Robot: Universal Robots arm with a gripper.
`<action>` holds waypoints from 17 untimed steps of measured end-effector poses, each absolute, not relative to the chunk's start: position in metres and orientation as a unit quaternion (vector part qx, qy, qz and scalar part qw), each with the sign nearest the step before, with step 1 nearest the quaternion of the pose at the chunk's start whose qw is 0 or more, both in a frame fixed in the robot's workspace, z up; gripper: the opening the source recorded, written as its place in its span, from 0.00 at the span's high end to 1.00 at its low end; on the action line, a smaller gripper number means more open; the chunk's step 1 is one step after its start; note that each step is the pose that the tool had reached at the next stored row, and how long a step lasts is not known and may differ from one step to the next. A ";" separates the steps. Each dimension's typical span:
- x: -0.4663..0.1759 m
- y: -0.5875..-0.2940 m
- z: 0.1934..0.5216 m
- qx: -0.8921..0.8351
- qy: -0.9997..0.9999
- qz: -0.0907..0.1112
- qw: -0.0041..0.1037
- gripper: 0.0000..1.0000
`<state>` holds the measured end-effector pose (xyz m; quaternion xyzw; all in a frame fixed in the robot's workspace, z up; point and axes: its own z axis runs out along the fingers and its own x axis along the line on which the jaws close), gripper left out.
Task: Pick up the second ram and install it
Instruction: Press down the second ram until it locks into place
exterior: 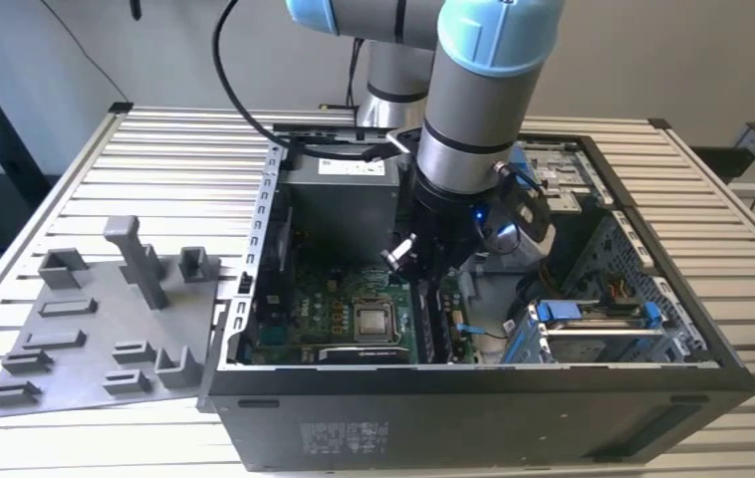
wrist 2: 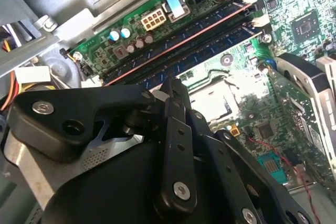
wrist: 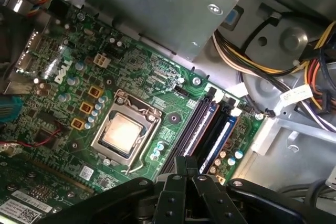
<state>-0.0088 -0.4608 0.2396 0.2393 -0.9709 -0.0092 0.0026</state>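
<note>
Slatted metal table (exterior: 112, 149) carries, at the exterior view's left, a grey fixture tray (exterior: 86, 339) and, beside it, an open computer case (exterior: 696, 339). The arm (exterior: 477, 110) stands nearly upright and reaches straight down into the case. Its gripper (exterior: 404, 264) hangs low over the motherboard (exterior: 291, 324), just beyond the silver processor (exterior: 375, 321) and above the far end of the memory slots (exterior: 433, 329).

In both wrist views the gripper (wrist: 186, 163) has its fingers (wrist 2: 173, 93) pressed together with nothing seen between them, poised over the slots (wrist: 220, 132). Long dark sticks appear to sit on edge in those slots. The second ram (wrist: 195, 129) is judged to be the one nearest the fingertips, already in its slot. Whether it is fully latched cannot be told.

The ram is judged light, thin and stiff, but fragile. Its chips and contact edge should not be pinched. The safe hold is across the flat faces near the middle of the top edge. Any push should go straight down along that edge, since a tilted load could bend the board or the slot.
</note>
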 end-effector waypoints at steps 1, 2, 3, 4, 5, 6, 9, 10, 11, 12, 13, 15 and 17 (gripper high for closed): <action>-0.009 -0.461 0.240 0.242 -0.970 -0.009 0.003 0.89; -0.009 -0.461 0.240 0.244 -0.970 -0.009 0.003 0.89; -0.009 -0.461 0.240 0.246 -0.969 -0.009 0.003 0.89; -0.009 -0.461 0.240 0.248 -0.969 -0.009 0.003 0.89; -0.009 -0.461 0.240 0.251 -0.968 -0.009 0.003 0.89; -0.009 -0.461 0.240 0.253 -0.967 -0.009 0.003 0.89; -0.009 -0.461 0.240 0.263 -0.965 -0.009 0.003 0.89; -0.009 -0.461 0.240 0.267 -0.964 -0.009 0.003 0.89; -0.009 -0.461 0.240 0.271 -0.963 -0.009 0.003 0.89; -0.009 -0.461 0.240 0.275 -0.961 -0.009 0.003 0.89; -0.009 -0.461 0.240 0.279 -0.960 -0.009 0.003 0.89; -0.009 -0.461 0.240 0.286 -0.958 -0.009 0.003 0.89; -0.009 -0.461 0.240 0.293 -0.956 -0.009 0.003 0.89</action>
